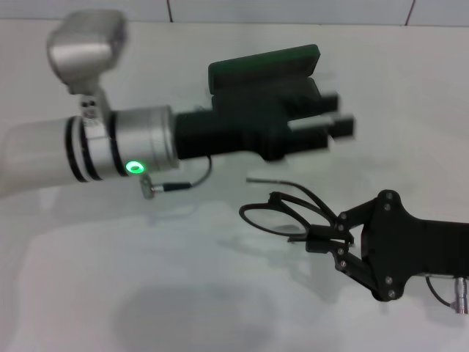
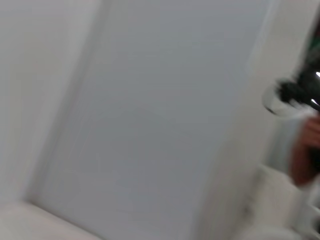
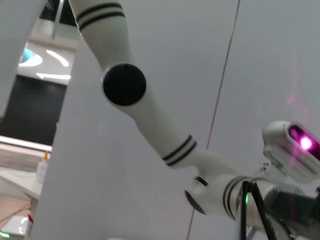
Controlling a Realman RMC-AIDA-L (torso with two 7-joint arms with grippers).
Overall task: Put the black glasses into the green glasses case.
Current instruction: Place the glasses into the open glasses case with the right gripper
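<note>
R gripper (image 1: 316,238) jaws clenched on black glasses (image 1: 282,214); L gripper (image 1: 338,117) empty, green glasses case (image 1: 264,62) on table.

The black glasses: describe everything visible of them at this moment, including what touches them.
The black glasses have a thin dark frame with oval clear lenses and slim curved temple arms, one reaching back toward the left arm. In the head view they sit roughly level, low over the white table, below the green glasses case. The right gripper is closed on their frame at the right-hand end. They are lifted off the table. Nothing else touches them.
</note>
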